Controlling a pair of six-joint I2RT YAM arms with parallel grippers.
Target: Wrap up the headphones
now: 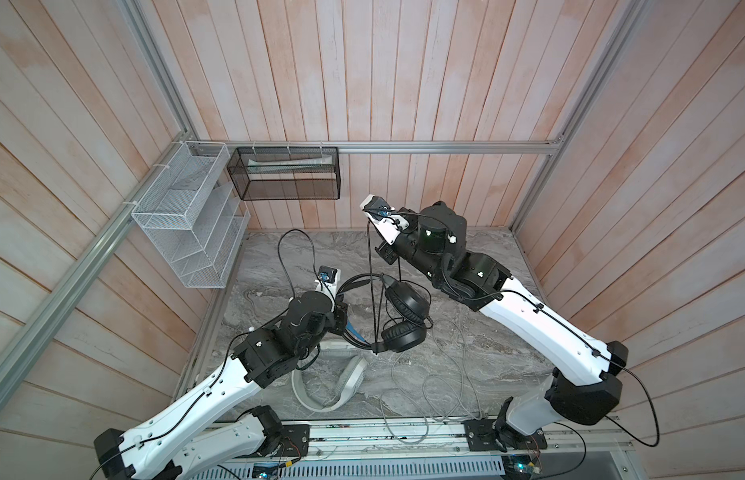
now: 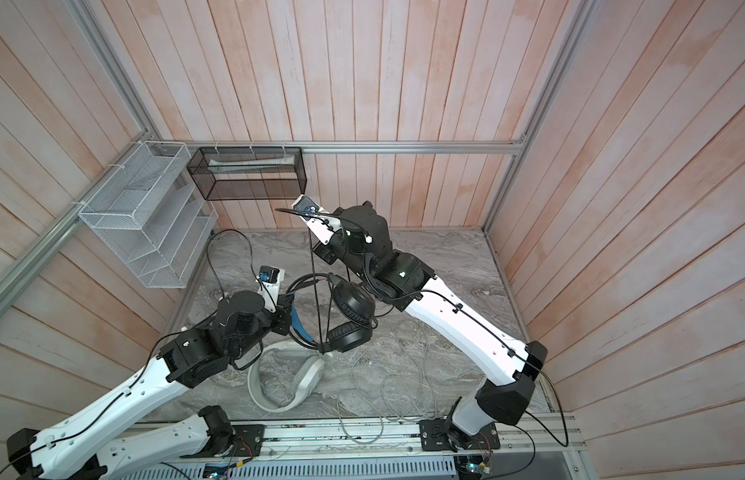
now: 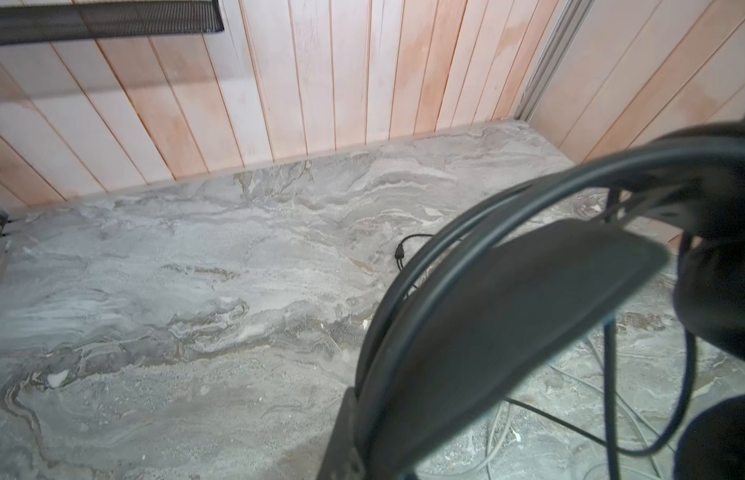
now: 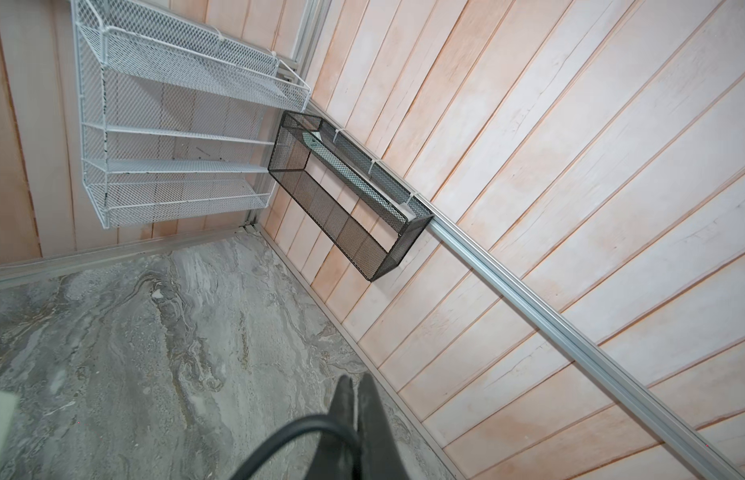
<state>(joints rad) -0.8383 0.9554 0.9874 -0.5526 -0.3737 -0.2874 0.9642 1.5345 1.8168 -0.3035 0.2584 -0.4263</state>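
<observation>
Right wrist view shows the right hand [image 4: 355,384] pinching the black cable [image 4: 287,432].

Noted ahead of the right claw [image 4: 356,399], tied with white straps to the aluminium rail [image 1: 445,146]: black mesh basket [image 4: 346,199], a pale tube [image 1: 289,164] lying along its back. Further left of the claw, hung on the adjoining wall: white wire rack [image 4: 175,137], several tiers. Beneath the claw: grey marbled tabletop [image 4: 134,353]. Well behind the claw, at the table's near edge: metal track [image 1: 383,436]. On three sides: pale pinkish plank walls [image 1: 404,83].
</observation>
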